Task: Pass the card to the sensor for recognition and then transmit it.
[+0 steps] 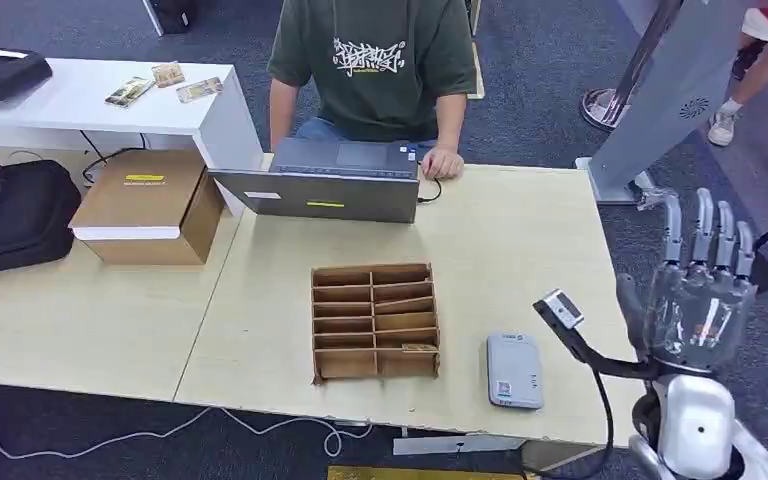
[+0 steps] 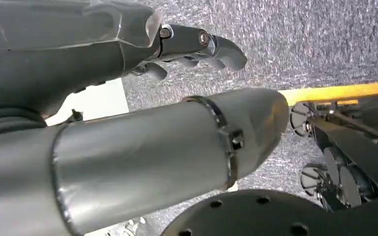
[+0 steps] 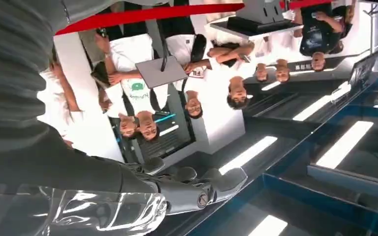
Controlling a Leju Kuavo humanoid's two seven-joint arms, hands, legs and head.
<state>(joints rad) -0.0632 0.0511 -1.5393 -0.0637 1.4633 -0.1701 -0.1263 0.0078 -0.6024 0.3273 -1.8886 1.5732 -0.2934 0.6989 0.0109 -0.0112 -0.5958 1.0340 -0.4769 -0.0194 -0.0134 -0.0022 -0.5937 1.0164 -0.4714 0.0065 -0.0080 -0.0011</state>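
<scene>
Right hand (image 1: 705,290) raised at table's right edge, fingers spread, empty; left hand (image 2: 128,44) hangs, loosely uncurled, empty; small tan card (image 1: 419,348) lies in brown slotted cardboard tray (image 1: 374,320), near-right slot; grey flat sensor (image 1: 514,370) just right; pinch card's edge cleanly.

Head view: high, facing forward and down over the surface (image 1: 520,260), mid-distance; right hand (image 1: 702,300) raised at its right edge.
Left wrist view: close behind the left hand (image 2: 197,46), facing carpeted floor (image 2: 315,44).
Right wrist view: inverted, close behind the same right hand (image 3: 197,184), facing outward at distant people.
</scene>
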